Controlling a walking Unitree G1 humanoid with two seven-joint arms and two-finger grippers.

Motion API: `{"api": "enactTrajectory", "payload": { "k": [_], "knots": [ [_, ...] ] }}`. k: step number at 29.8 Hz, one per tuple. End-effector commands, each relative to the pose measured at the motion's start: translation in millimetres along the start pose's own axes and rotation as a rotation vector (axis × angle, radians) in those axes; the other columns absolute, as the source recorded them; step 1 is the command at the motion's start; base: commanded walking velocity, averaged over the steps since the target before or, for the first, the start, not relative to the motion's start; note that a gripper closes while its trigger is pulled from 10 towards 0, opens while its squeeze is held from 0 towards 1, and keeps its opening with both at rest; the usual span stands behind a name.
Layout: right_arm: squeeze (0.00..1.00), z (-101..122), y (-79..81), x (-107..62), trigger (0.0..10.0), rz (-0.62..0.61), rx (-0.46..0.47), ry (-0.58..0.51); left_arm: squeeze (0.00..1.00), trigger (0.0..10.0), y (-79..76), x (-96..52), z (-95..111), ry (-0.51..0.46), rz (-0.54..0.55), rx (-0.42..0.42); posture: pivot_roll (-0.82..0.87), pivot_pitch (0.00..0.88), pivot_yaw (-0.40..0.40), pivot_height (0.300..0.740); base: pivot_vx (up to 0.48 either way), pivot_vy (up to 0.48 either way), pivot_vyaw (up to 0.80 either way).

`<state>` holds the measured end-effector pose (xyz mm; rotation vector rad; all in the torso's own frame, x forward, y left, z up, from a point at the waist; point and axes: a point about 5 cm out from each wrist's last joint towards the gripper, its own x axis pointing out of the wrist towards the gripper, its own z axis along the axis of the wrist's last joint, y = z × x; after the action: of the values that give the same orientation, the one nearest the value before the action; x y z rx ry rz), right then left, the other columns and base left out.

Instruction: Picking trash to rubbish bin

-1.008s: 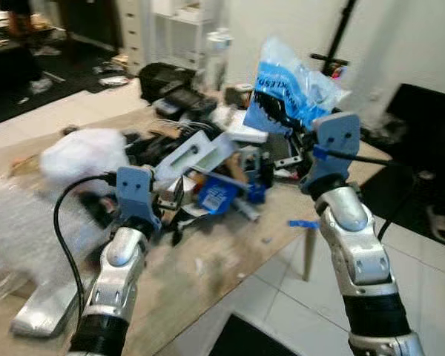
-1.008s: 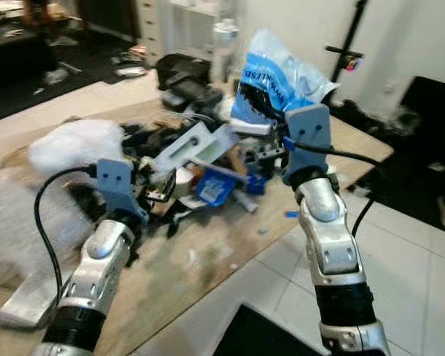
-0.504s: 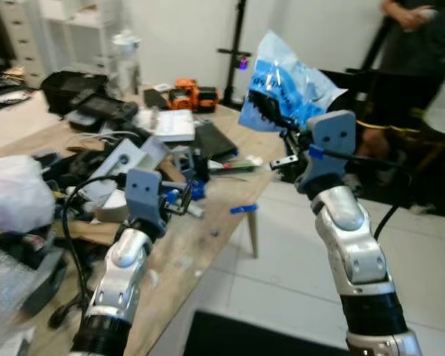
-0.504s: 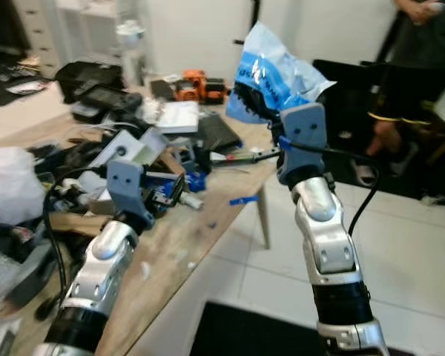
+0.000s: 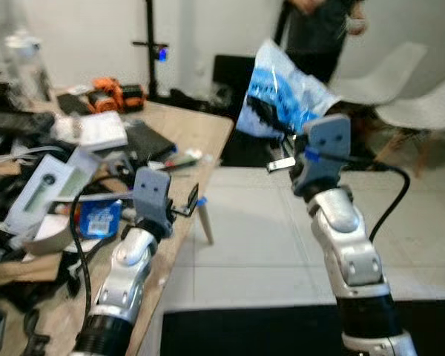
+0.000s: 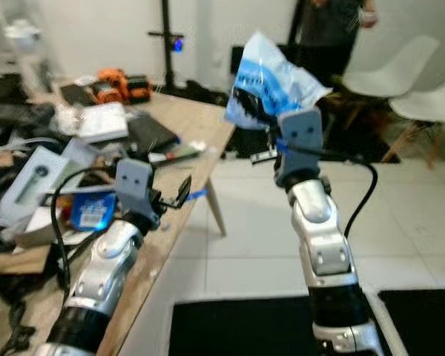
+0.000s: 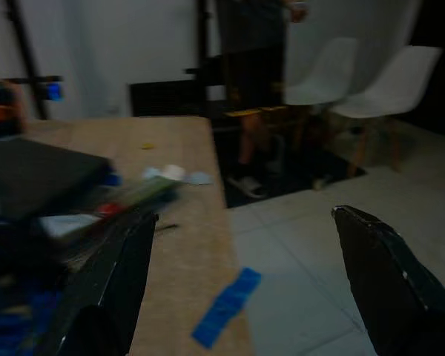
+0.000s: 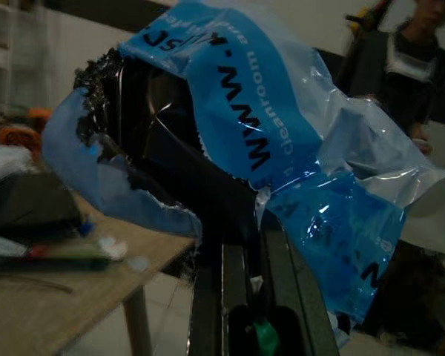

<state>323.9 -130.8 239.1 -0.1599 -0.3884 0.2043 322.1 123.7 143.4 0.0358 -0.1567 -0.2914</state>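
Here the right gripper (image 5: 282, 141) is held high over the tiled floor (image 5: 267, 245), beside the table (image 5: 200, 133), its fingers clamped on a blue bag (image 5: 285, 93). The left gripper (image 5: 189, 200) hovers at the table edge, fingers spread and empty.

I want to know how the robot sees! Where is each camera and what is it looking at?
Left eye view: on the head, looking down at the wooden table, both silver arms showing.
Right eye view: beside it, same scene.
Left wrist view: on the left arm, looking between the open left gripper.
Right wrist view: on the right arm, the right gripper holding the blue plastic bag.
Shared: the bag shows from the head too.
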Motion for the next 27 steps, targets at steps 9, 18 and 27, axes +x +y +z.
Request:
{"api": "enactTrajectory", "payload": {
  "k": [9,18,27],
  "knots": [
    [0.0,-0.6,-2.8,-1.4,10.0,-0.01,0.003,0.01,0.0,10.0,-2.5,-1.3,-1.2,0.011,-0.006,-0.018,-0.1,0.053,-0.048,0.74,0.0,0.0,-0.8],
    [0.0,-0.2,-1.8,-0.7,10.0,-0.006,0.003,0.01,0.0,10.0,-0.9,-1.4,-0.5,0.012,0.002,-0.004,-0.1,0.052,-0.048,0.74,0.0,0.0,-0.8],
    [0.0,-0.1,-2.2,-0.3,10.0,-0.005,0.001,0.01,0.0,10.0,0.9,-0.8,-0.4,0.01,0.009,-0.005,-0.1,0.053,-0.048,0.74,0.0,0.0,-0.8]
  ]
}}
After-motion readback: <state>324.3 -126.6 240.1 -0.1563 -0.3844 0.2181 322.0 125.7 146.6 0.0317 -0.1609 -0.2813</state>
